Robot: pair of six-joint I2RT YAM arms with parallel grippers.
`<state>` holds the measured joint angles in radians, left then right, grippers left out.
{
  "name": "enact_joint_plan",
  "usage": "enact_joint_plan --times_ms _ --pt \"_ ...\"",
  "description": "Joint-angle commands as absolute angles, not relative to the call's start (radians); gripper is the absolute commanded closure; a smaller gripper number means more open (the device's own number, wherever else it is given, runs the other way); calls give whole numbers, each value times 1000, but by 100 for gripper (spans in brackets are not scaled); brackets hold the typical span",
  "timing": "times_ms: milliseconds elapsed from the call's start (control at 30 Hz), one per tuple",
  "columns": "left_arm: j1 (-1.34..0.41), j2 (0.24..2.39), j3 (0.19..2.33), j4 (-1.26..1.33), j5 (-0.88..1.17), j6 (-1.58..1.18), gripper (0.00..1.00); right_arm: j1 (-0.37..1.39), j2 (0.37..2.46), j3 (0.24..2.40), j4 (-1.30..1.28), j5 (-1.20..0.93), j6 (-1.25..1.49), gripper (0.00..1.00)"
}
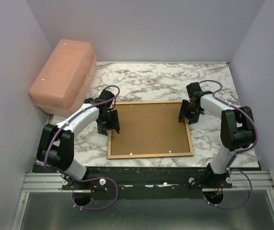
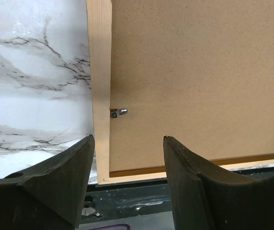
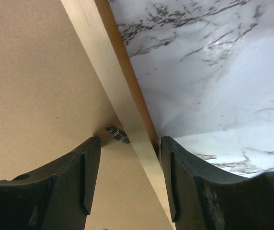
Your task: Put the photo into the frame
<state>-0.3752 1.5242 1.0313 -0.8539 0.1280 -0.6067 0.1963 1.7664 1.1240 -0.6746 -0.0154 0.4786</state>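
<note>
Top external view: the thin orange-brown wooden picture frame (image 1: 151, 155) lies back-up in the middle of the shot on the marble-pattern tabletop (image 1: 142, 76). The plain brown backing board (image 1: 149, 127) is sitting inside it. The photo itself? Can't see it in any view, so no idea if it's under that board.

I'd guess the frame is light and stiff but skinny, and likely to skate on that smooth top. So I'd pinch across a side rail, not the board.

My left gripper (image 1: 110, 125) hangs over the left rail and my right gripper (image 1: 185, 115) over the right one, each next to a little metal tab (image 2: 119, 112). Both sets of jaws are parted with a rail in the gap, gripping nothing. Can't tell if the tips touch wood.
</note>
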Motion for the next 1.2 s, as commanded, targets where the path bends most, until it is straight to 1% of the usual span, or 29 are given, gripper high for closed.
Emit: enact_joint_plan --times_ms 0,67,100,167,333,433,500,567,633,700,800,933,1167 --pt "-371 1524 1013 -838 150 -597 39 180 1798 1162 -661 79 458 42" --pt "-371 1529 1012 -835 153 -595 39 176 1803 1170 -663 91 451 48" --pt "-372 1531 1011 -833 156 -596 39 174 1805 1172 -660 90 447 57" --pt "-372 1538 1010 -830 161 -595 39 172 1814 1184 -663 91 447 80" --pt "-372 1545 1010 -831 165 -595 39 171 1830 1201 -667 81 448 99" --pt "-371 1534 1009 -834 160 -597 39 171 1825 1207 -670 64 448 99" --pt "-371 1525 1012 -842 152 -597 39 171 1812 1215 -677 38 443 97" --pt "-371 1513 1015 -847 142 -595 39 168 1788 1224 -690 14 447 69" --pt "-372 1498 1019 -850 135 -591 39 162 1759 1225 -701 -14 449 49" --pt "-372 1478 1020 -850 130 -584 39 152 1730 1223 -720 -43 453 38" --pt "-372 1434 1020 -837 132 -569 38 149 1688 1203 -750 -75 457 31" --pt "-373 1352 1012 -802 149 -544 37 149 1623 1120 -771 -149 481 28" --pt "-398 1166 963 -683 203 -521 18 157 1506 941 -777 -267 516 30"
